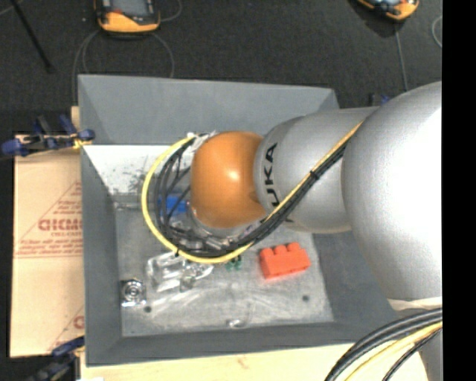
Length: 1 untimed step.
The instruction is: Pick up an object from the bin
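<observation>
— What sort of place is this?

— A robotics lab or test cell, by the look of it. A thick silver jointed robot arm point(327, 178) with a glossy orange dome-shaped cover point(223, 178) at its wrist leans over a grey sheet-metal bin point(208, 100).

— Why not a factory line?

— The set-up looks improvised. A loose yellow cable point(152, 186) loops round the wrist among black ones, and the bin holds odd bits, among them an orange plastic toy brick point(283, 260).

— Anything around it?

— A dark matte floor point(223, 45), with an orange-and-black device point(128, 15) at the top edge and thin wires trailing from it (what it is, I cannot tell).
</observation>
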### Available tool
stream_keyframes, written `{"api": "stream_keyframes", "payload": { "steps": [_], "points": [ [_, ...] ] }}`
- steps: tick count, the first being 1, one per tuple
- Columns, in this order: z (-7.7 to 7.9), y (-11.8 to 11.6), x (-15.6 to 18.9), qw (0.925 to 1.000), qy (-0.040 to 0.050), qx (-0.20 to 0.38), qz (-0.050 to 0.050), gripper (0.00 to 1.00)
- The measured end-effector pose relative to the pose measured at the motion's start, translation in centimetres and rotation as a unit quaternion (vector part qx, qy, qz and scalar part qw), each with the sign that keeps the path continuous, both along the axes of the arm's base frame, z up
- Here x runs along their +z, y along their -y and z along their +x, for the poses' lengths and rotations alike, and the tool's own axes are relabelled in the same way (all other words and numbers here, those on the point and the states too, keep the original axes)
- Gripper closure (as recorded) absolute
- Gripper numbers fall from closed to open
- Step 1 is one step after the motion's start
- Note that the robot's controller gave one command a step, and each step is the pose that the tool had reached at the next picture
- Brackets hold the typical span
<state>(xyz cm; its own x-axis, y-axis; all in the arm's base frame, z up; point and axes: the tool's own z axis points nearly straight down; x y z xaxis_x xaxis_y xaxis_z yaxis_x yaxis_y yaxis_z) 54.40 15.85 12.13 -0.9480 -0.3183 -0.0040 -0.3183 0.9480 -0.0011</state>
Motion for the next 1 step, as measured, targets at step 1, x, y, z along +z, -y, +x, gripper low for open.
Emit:
{"api": "stream_keyframes", "payload": {
  "steps": [1],
  "points": [
    [0.16, 0.07, 5.88, 1.0, 0.0009, -0.003, 0.0, 1.0]
  ]
}}
